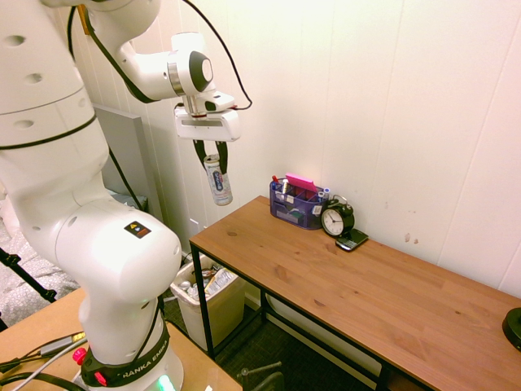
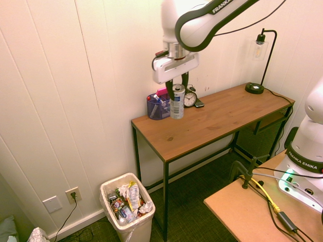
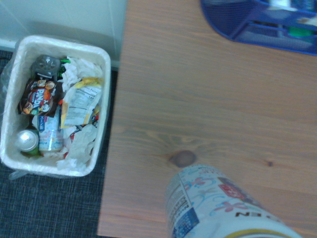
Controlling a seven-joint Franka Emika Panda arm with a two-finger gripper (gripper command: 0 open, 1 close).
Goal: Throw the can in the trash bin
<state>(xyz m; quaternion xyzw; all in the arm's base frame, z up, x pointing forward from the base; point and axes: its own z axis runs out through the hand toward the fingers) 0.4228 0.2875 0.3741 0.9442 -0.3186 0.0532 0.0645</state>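
My gripper (image 1: 212, 159) (image 2: 177, 86) is shut on the top of the can (image 1: 217, 181) (image 2: 176, 102), a tall slim silver can that hangs upright in the air above the left end of the wooden table (image 1: 358, 285) (image 2: 212, 118). In the wrist view the can (image 3: 218, 208) rises from the lower edge over the tabletop. The trash bin (image 1: 213, 300) (image 2: 127, 206) (image 3: 12, 89), cream-white with a bag liner and full of wrappers, stands on the floor beside the table's left end, lower than the can and off to its side.
A blue organizer box (image 1: 296, 202) (image 2: 158, 106) (image 3: 257, 22) and a black alarm clock (image 1: 337, 218) (image 2: 190, 98) stand against the wall on the table. A dark phone (image 1: 352, 239) lies by the clock. A black desk lamp (image 2: 256, 60) stands at the far end.
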